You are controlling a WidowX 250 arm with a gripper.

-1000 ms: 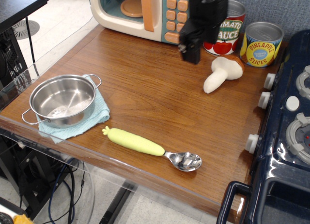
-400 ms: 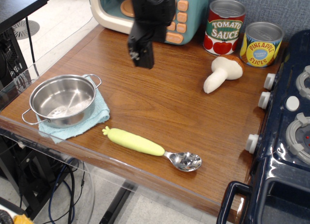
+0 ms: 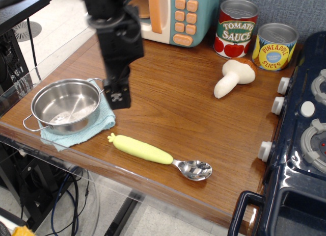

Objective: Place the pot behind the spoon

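The shiny steel pot (image 3: 65, 104) with two wire loop handles sits on a light blue cloth (image 3: 96, 125) at the table's front left. The spoon (image 3: 159, 156) lies near the front edge, its pale yellow-green handle to the left and its metal bowl to the right. My black gripper (image 3: 117, 96) hangs just right of the pot, beside its right handle, above the cloth's edge. Its fingers hold nothing; their exact state is unclear.
A toy microwave (image 3: 165, 11) stands at the back. A tomato sauce can (image 3: 236, 28), a pineapple can (image 3: 275, 46) and a white mushroom toy (image 3: 233, 77) are at the back right. A dark blue toy stove (image 3: 300, 139) borders the right side.
My gripper has moved from the back right, in front of the microwave, leftward and toward the front, to the pot's right side. The pot and spoon have not moved.
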